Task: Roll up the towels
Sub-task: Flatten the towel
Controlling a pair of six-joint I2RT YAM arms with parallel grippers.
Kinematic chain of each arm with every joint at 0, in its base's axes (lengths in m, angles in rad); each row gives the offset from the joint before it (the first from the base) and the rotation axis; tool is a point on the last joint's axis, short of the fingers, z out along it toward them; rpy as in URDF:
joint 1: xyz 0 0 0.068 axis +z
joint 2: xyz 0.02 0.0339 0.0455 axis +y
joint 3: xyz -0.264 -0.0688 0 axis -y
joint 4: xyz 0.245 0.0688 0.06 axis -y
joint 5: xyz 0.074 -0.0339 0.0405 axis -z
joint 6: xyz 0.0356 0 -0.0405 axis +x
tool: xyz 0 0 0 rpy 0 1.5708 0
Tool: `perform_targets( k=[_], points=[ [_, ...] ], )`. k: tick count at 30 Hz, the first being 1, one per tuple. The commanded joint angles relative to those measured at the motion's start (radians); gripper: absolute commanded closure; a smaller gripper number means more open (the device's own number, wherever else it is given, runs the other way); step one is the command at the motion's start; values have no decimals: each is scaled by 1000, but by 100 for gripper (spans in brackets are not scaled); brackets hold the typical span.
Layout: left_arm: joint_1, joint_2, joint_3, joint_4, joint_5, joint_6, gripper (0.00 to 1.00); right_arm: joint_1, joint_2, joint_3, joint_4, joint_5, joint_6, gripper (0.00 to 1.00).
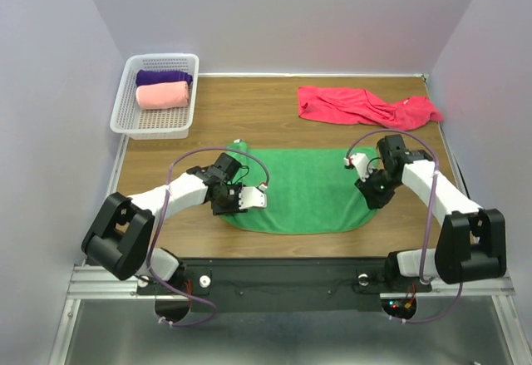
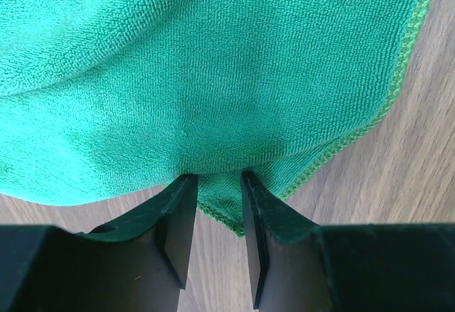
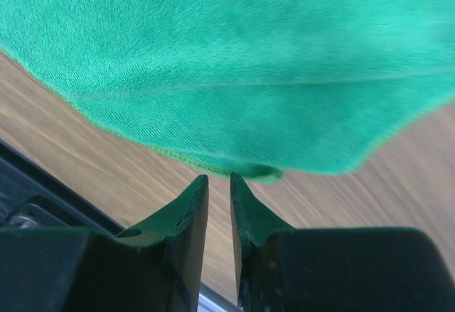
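A green towel fills the upper part of the view, its stitched hem curving down the right side. The left gripper pinches a small fold at the towel's lower edge between its dark jaws. Wooden tabletop shows at right and lower left.

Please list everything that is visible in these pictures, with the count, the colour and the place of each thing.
green towel: 1, green, spread in the middle of the table
crimson towel: 1, crimson, crumpled, far right
pink towel: 1, salmon-pink, rolled, in the basket, near side
purple towel: 1, purple, rolled, in the basket, far side
basket: 1, white mesh, far left
table: 1, brown wood
left gripper: 1, black, shut on the green towel's corner
right gripper: 1, black, at the green towel's right edge; grip unclear
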Motion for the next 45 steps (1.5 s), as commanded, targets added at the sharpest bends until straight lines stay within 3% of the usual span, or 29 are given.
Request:
perform_targets(
  k=[1,16,20,26,30,38,43,45],
  points=[
    [8,50,-71,-103,-62,8,58,3,-67,38,-33,43,-16,75],
    [14,77,17,-137,-48,-9,58,5,137,-13,129,118,4,80],
    [20,85,18,-138,-55,-9,58,3,165,-100,172,185,-27,80],
    [43,65,7,-177,-52,0,57,-7,76,-187,122,360,-85,82],
    [48,28,12,-258,-43,1,58,-12,9,-113,-65,359,-129,79],
    [55,-77,44,-399,-65,-15,57,-12,58,44,-256,290,-159,72],
    [77,-205,181,-428,-13,-18,41,-10,88,291,-300,120,-140,62],
    [85,-223,251,-418,12,-41,37,-12,134,419,-284,63,-101,50]
  ],
)
